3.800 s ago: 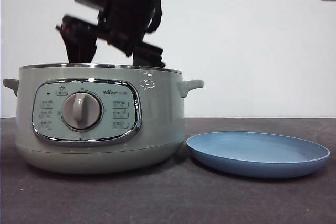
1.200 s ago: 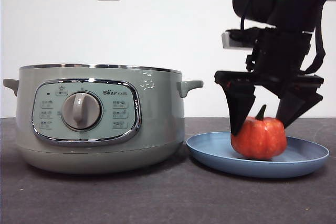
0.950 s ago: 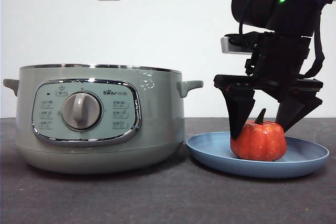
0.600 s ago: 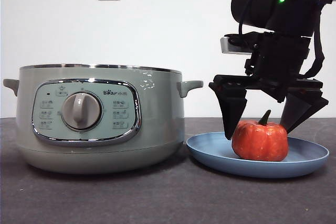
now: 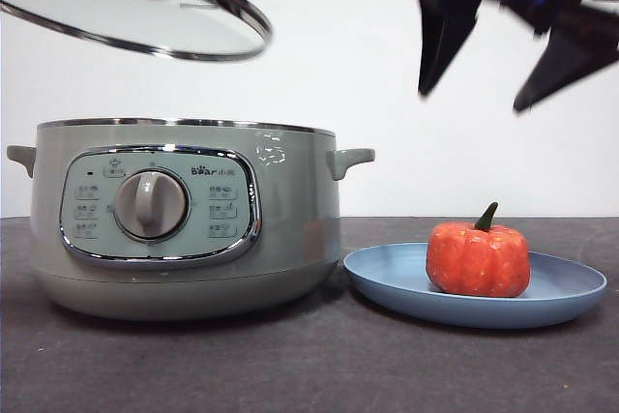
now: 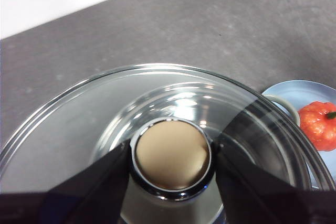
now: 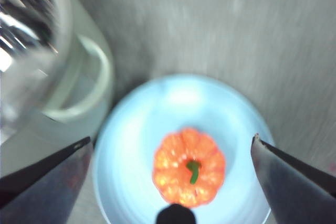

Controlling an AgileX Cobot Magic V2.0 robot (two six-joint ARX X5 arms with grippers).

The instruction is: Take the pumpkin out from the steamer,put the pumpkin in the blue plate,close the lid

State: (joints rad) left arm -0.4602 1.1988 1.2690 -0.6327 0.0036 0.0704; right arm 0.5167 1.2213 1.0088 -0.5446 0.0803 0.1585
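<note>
The orange-red pumpkin (image 5: 478, 258) sits upright on the blue plate (image 5: 387, 282), to the right of the steamer (image 5: 290, 239). It also shows in the right wrist view (image 7: 189, 167) on the plate (image 7: 131, 145). My right gripper (image 5: 508, 50) is open and empty, high above the pumpkin. My left gripper (image 6: 170, 156) is shut on the lid's knob (image 6: 170, 153) and holds the glass lid (image 5: 184, 31) tilted in the air above the open steamer's left side.
The steamer's side handle (image 5: 350, 158) reaches toward the plate. The dark grey table (image 5: 319, 365) runs in front of both. A white wall stands behind.
My right gripper let go of the pumpkin and rose well above the plate. The lid has come down and to the right, over the steamer.
</note>
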